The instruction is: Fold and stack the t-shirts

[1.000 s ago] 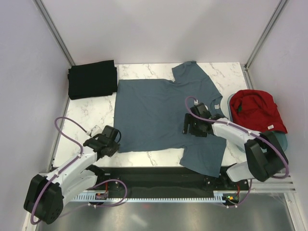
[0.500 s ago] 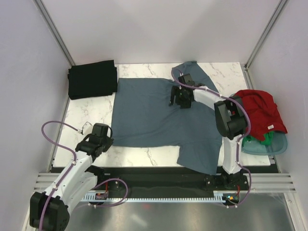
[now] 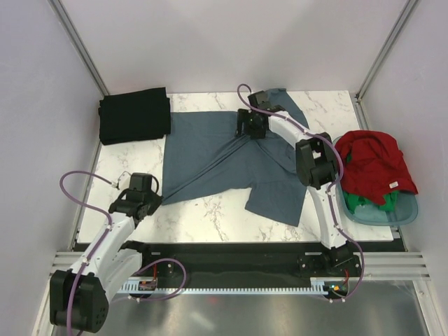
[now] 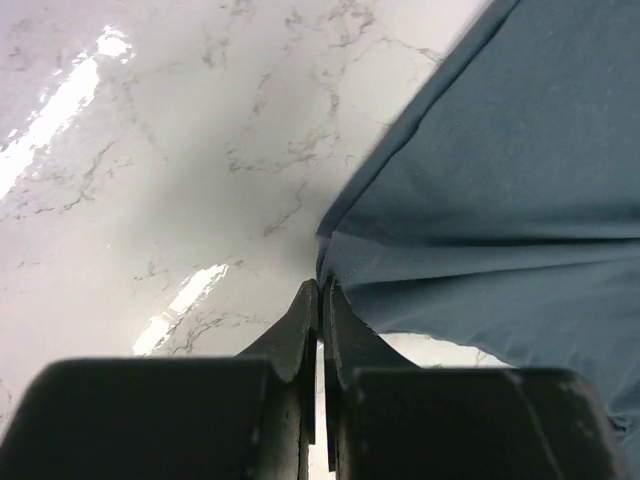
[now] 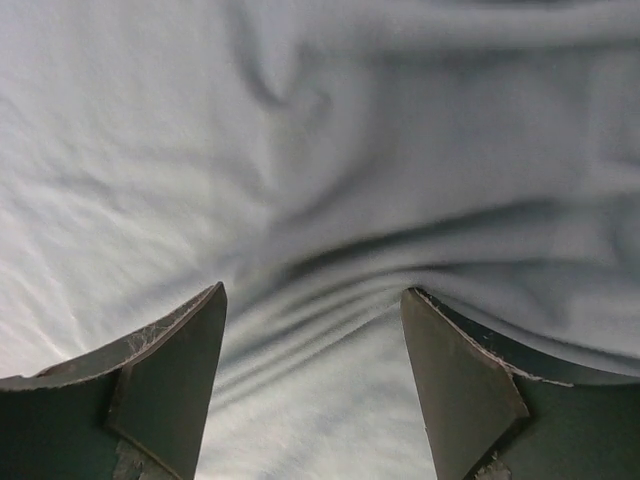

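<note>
The left gripper (image 4: 320, 295) was seen fully closed, its two dark fingertips pressed together on the lower-left hem corner of the slate blue-grey cotton t-shirt (image 4: 500, 200). In the top view this gripper (image 3: 152, 201) sat at the lower left of the white marble-patterned table top (image 3: 210, 220). From that pinched corner the cloth was drawn in taut diagonal creases toward the upper middle of the frame.

There the right gripper (image 3: 250, 126) was placed on the same shirt (image 3: 210, 154), near its far edge. In the right wrist view its fingers were held wide apart (image 5: 312, 300), nothing being clamped, and the cloth (image 5: 320, 130) between them was rucked into curved ridges.

The shirt was spread across the centre of the table, its lower right part lying loose and partly folded over. A folded black t-shirt (image 3: 134, 115) was laid at the upper left. At the right edge a crumpled red t-shirt (image 3: 371, 164) was heaped over a green one (image 3: 360, 203) in a pale blue plastic tub (image 3: 409, 210).
</note>
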### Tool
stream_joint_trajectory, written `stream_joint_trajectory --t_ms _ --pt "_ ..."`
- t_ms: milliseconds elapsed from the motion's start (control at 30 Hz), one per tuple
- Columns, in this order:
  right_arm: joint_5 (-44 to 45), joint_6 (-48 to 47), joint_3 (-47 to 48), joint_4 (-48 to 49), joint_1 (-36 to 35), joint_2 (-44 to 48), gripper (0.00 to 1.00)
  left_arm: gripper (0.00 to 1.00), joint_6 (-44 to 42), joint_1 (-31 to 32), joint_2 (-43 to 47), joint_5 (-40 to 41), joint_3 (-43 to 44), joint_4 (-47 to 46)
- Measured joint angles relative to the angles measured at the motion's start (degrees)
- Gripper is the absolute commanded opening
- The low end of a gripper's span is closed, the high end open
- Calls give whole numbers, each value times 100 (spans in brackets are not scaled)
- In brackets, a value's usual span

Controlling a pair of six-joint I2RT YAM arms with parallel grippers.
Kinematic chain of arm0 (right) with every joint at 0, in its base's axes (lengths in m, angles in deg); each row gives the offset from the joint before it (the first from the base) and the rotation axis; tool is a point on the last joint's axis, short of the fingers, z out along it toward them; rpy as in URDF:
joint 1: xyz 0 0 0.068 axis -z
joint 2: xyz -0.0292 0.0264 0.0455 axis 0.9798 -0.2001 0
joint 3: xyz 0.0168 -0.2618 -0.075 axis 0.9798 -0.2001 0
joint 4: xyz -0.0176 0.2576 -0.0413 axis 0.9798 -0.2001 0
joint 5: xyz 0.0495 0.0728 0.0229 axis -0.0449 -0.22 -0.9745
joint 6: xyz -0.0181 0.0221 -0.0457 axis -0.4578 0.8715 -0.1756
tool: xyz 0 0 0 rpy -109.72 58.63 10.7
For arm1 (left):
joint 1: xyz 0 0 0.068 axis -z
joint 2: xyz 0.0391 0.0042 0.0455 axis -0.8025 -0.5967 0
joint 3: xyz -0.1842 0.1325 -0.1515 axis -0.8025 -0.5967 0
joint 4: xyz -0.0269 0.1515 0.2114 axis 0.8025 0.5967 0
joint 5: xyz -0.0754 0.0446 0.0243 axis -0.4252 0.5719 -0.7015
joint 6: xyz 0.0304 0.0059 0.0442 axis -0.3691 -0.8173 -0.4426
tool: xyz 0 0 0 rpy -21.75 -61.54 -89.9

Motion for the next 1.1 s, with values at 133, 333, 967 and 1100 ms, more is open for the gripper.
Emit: stream_joint_trajectory --t_ms 133,333,967,1100 --pt "332 -238 -885 -149 0 662 81 2 -94 0 35 -129 9 -70" --pt "1331 -262 -3233 -518 17 3154 82 2 -173 0 195 -260 9 -72" --pt "1722 1873 -8251 -1311 -363 7617 80 2 -284 0 382 -533 11 48" --pt "1613 2253 -8463 -1290 -649 7965 78 2 -293 0 334 -540 11 52"
